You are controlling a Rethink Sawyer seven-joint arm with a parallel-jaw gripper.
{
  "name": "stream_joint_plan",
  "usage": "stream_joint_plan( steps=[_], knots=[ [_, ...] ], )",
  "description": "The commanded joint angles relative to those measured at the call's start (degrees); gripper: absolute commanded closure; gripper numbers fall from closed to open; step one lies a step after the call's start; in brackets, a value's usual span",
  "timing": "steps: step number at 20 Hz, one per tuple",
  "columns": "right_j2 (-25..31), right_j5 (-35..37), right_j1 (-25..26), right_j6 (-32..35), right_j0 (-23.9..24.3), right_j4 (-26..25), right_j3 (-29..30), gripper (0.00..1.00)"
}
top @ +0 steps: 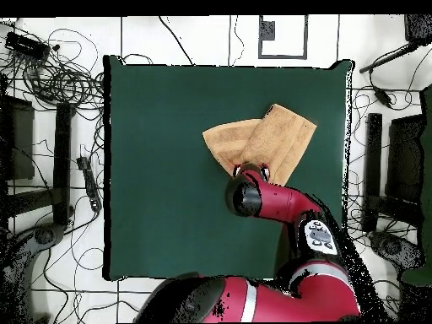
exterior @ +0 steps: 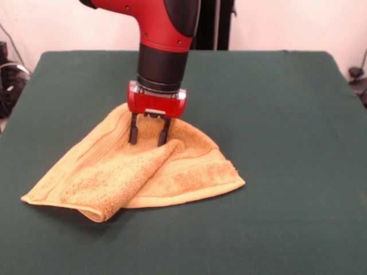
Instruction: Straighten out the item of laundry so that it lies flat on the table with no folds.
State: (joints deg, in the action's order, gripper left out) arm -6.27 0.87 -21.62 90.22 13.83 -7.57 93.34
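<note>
A yellow-orange towel [exterior: 143,172], ribbed by a woven band of the same hue near its hem, lies on a plain dark green table [exterior: 275,114]. At the towel's 12 o'clock edge in the front view stands a glossy red gripper [exterior: 148,137] with dark fingers [exterior: 133,129], below a black collar on the red-and-black arm [exterior: 166,34].

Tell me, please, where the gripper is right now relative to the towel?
In the front view the gripper stands open left of centre, fingers pointing down over the far part of the folded towel, just behind its folded-over flap.
</note>
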Motion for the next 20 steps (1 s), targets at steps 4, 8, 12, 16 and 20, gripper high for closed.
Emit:
stream_joint_plan(
  steps=[4, 8, 12, 16, 20],
  knots=[
    [8.3, -0.1, 7.4, 7.8, 0.1, -3.3, 8.3, 0.00],
    [8.8, -0.1, 7.0, 7.4, 0.8, -3.8, 8.8, 0.00],
    [9.2, 0.1, 6.7, 7.5, 1.1, -4.0, 9.0, 0.00],
    [9.2, -0.3, 6.6, 7.8, 1.1, -4.1, 9.0, 0.00],
    [9.5, -0.9, 6.7, 7.8, 1.3, -4.4, 9.2, 0.00]
  ],
)
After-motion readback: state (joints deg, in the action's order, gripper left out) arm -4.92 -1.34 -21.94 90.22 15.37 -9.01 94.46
